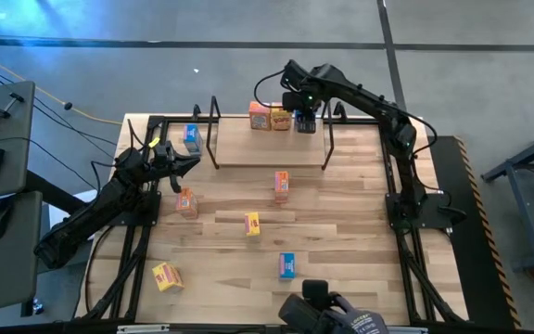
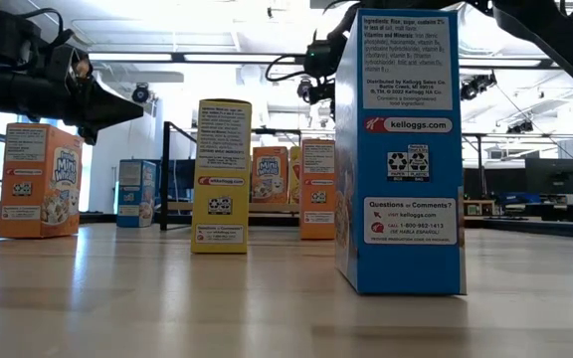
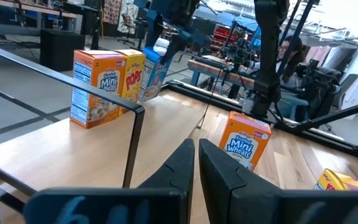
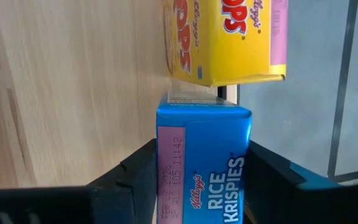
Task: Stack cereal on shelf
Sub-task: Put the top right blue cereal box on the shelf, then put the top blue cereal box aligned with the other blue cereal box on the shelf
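Note:
The shelf [image 1: 267,148] is a light board with black wire frames at the table's far middle. On its far edge an orange cereal box [image 1: 260,117] and a yellow one [image 1: 281,119] stand side by side. Right beside the yellow box [image 4: 222,37] is a blue cereal box [image 4: 204,168], with my right gripper [image 1: 304,121] shut on it from above. In the left wrist view this blue box [image 3: 154,71] leans away from the yellow one. My left gripper [image 3: 196,146] is shut and empty, level above the table left of the shelf. My right gripper pinches the blue cereal box between its two fingers, one on each broad face [image 4: 166,180]. The fingers come from above, pointing steeply down, around the box's upper part. The box is tilted away from the yellow box; I cannot tell whether its bottom rests on the shelf.
Loose cereal boxes are spread over the table: blue [image 1: 191,136] left of the shelf, orange [image 1: 186,201], orange [image 1: 281,186], yellow [image 1: 252,224], blue [image 1: 287,266], and a yellow one lying flat [image 1: 167,276]. The shelf's wire frames [image 1: 213,130] stand at both ends.

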You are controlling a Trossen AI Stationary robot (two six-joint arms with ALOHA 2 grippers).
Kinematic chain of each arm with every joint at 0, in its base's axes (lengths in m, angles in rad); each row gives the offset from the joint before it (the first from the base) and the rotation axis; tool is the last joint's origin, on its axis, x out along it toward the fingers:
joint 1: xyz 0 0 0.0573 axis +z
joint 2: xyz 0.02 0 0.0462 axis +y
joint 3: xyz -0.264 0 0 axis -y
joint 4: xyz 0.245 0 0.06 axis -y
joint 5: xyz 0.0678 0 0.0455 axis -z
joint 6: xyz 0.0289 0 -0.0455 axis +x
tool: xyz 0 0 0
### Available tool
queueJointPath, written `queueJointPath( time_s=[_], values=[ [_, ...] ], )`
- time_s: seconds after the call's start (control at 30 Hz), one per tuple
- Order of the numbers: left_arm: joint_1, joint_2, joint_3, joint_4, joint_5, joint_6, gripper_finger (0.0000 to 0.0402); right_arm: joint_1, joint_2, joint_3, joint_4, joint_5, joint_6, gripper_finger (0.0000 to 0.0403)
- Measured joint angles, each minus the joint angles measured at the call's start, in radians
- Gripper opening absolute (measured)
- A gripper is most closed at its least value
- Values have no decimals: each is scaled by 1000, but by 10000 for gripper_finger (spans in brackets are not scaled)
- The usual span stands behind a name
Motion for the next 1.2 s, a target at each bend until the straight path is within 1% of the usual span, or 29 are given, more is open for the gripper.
queueJointPath(
  time_s=[0.17,0.3,0.5,0.63,0.73,0.83,0.9,0.97,1.03,1.1,1.13,1.2],
  values=[
    [0,0,0,-1,0,-7,16,0,0,0,12,1,0,211],
    [0,0,0,0,0,-7,16,0,0,0,24,6,-2,223],
    [0,0,0,0,0,-2,16,13,-2,2,20,89,-3,225],
    [0,0,0,1,0,-1,16,37,-4,86,-59,98,0,225],
    [0,0,0,2,0,2,16,67,-7,174,-124,101,47,222],
    [0,0,0,2,0,9,16,98,-36,228,-151,112,104,197],
    [0,0,0,2,0,9,16,112,-71,230,-155,112,138,164],
    [0,0,0,2,1,9,16,122,-114,188,-139,99,175,120],
    [0,0,0,2,1,9,16,125,-161,106,-113,85,202,69],
    [0,0,0,5,2,13,16,128,-224,-7,-46,66,227,22],
    [0,0,0,11,2,16,16,131,-264,-75,1,45,236,12],
    [-3,0,0,22,4,-1,16,141,-359,-232,137,13,260,14]
  ],
)
